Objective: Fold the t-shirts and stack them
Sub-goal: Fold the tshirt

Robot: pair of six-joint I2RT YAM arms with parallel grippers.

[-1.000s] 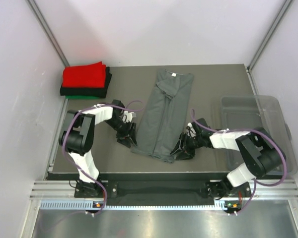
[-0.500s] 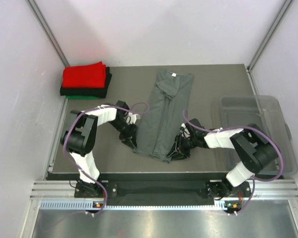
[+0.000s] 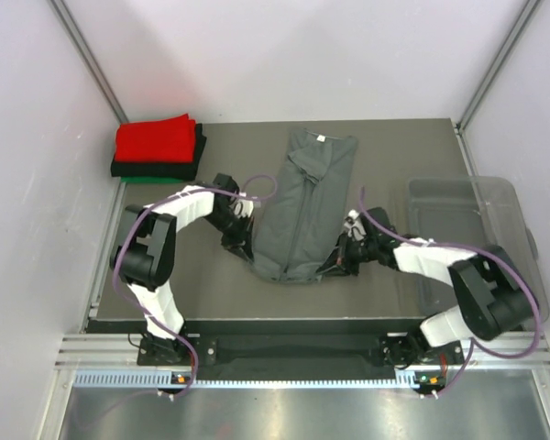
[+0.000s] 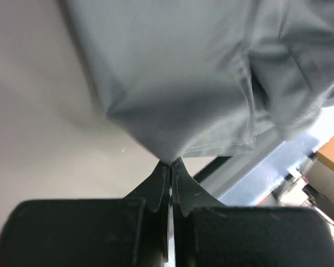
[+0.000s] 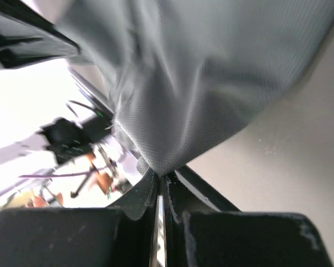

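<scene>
Wrist views, left hand [image 4: 171, 164] pinched shut on dark grey t-shirt [image 4: 183, 83] corner; right hand [image 5: 161, 176] likewise

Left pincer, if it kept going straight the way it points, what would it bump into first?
The dark grey t-shirt. The left pincer is shut on a near corner of it, so going straight on it would probably just push into more of that cloth.

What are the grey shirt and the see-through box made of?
The dark grey cloth t-shirt looks like soft matte knit fabric: it creases and bunches where pinched. The clear plastic bin seems hard, glossy plastic: its walls are see-through.
</scene>
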